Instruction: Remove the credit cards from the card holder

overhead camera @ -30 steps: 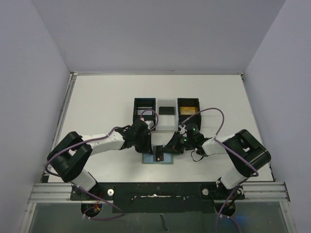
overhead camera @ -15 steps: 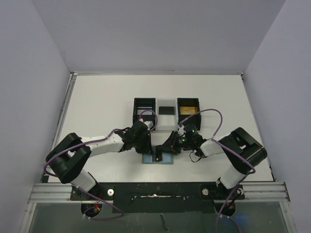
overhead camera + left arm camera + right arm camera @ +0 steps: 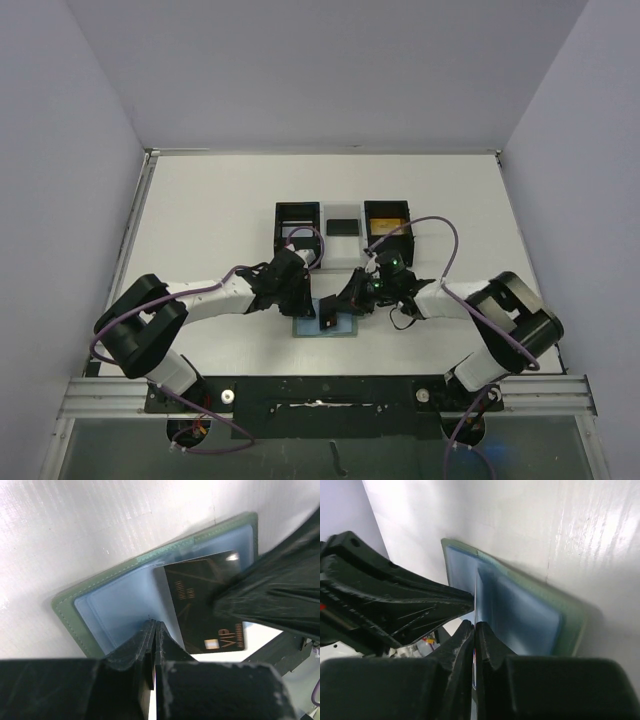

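The teal card holder point(image 3: 346, 331) lies open near the table's front edge, with pale blue pockets point(image 3: 117, 600) facing up. A black credit card point(image 3: 195, 597) marked VIP sticks out of one pocket, tilted point(image 3: 327, 318). My right gripper point(image 3: 337, 308) is shut on this card, whose thin edge point(image 3: 476, 592) runs up from between the fingertips point(image 3: 474, 625). My left gripper point(image 3: 155, 624) is shut, its tips pressing on the holder's blue pocket beside the card point(image 3: 303, 303). The two grippers nearly touch over the holder point(image 3: 530, 615).
Behind the holder stands a row of containers: a black box point(image 3: 297, 225), a white tray point(image 3: 343, 243) holding a black card, and a black box point(image 3: 387, 224) with a gold-orange card inside. Purple cables loop over both arms.
My right gripper opened briefly and has shut on the black card, which now tilts up out of the pocket. My left gripper has stayed on the holder.
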Available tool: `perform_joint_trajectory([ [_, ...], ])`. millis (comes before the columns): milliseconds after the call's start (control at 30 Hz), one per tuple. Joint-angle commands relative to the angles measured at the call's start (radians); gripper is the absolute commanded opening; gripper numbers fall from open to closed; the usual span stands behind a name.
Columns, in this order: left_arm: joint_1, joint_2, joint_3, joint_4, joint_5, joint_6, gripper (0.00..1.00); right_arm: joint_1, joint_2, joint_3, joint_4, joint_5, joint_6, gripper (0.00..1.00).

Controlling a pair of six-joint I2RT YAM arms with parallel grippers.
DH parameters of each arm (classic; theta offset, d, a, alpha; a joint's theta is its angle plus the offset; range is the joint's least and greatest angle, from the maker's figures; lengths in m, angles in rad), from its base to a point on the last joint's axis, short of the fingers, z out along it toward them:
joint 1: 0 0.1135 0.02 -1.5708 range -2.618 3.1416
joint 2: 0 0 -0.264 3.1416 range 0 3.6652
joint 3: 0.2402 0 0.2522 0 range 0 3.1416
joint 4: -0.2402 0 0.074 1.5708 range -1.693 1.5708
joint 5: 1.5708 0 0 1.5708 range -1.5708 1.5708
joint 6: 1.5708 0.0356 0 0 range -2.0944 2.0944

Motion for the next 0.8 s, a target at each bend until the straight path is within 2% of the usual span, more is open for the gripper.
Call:
perform_joint_trajectory([
  [0, 0.0, -0.018, -0.002, -0.043, -0.07, 0.01, 0.0, -0.065, -0.164, 0.107, -0.309, 0.132, -0.182, 0.0],
  [167, 0.006, -0.036, 0.004, -0.037, -0.068, 0.008, 0.04, -0.187, -0.274, 0.186, -0.555, 0.126, -0.322, 0.0],
  [367, 0.006, -0.088, -0.001, 0.016, -0.029, 0.03, 0.17, -0.271, -0.47, 0.313, -0.628, 0.13, -0.402, 0.0],
  [500, 0.009, -0.162, 0.002, 0.042, -0.036, 0.036, 0.29, -0.284, -0.509, 0.375, -0.619, 0.24, -0.519, 0.0],
  [567, 0.008, -0.202, 0.003, 0.042, -0.062, 0.041, 0.41, -0.284, -0.505, 0.399, -0.601, 0.281, -0.576, 0.0],
  [767, 0.034, -0.325, -0.039, 0.03, -0.137, 0.037, 0.59, -0.251, -0.457, 0.461, -0.438, 0.235, -0.785, 0.0],
])
